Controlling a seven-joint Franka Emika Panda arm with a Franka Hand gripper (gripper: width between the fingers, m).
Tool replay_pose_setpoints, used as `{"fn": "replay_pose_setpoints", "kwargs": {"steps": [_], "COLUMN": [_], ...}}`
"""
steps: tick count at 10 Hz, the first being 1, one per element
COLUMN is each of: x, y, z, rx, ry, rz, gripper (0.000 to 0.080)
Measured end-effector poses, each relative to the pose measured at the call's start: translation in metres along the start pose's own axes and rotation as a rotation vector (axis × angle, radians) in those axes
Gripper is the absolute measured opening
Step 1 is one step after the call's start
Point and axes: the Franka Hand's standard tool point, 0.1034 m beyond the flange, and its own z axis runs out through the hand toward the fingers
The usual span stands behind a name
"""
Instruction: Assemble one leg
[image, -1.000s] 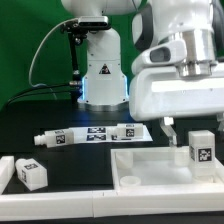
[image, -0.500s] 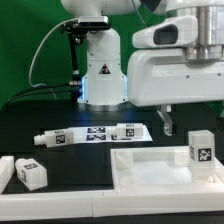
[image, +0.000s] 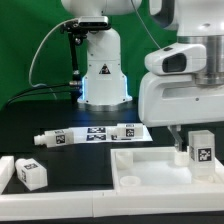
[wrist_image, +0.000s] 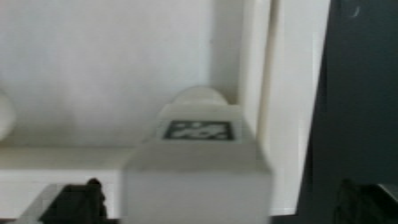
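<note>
The leg (image: 202, 149), a small white block with a square tag marker, stands upright on the white tray-like piece (image: 150, 166) at its corner on the exterior view's right. My gripper (image: 193, 141) hangs over it, open, with one finger (image: 178, 147) down beside the block and the other hidden. In the wrist view the leg (wrist_image: 199, 158) stands between my two dark fingertips (wrist_image: 79, 202), with a gap on each side; the gripper (wrist_image: 222, 206) straddles it without holding it.
A second, alike tagged block (image: 30, 174) sits on the table beside a white part at the exterior view's left. Long white tagged rods (image: 92, 135) lie on the black table behind the tray. The arm's base (image: 103, 76) stands at the back.
My gripper rose half a second ago, then came down again, shifted slightly toward the exterior view's right, over the leg. The leg has not moved.
</note>
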Motion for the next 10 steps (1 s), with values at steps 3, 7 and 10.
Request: {"fn": "replay_pose_setpoints", "kwargs": {"steps": [3, 7, 10], "x": [0.0004, 0.0001, 0.0027], "y": [0.0007, 0.0004, 0.0031], "z": [-0.0001, 0.0015, 0.0022], "rx": [0.007, 0.007, 0.011], "ry": [-0.001, -0.002, 0.006], "rz": [0.114, 0.357, 0.693], "gripper": [0.0384, 0.0285, 0.0285]}}
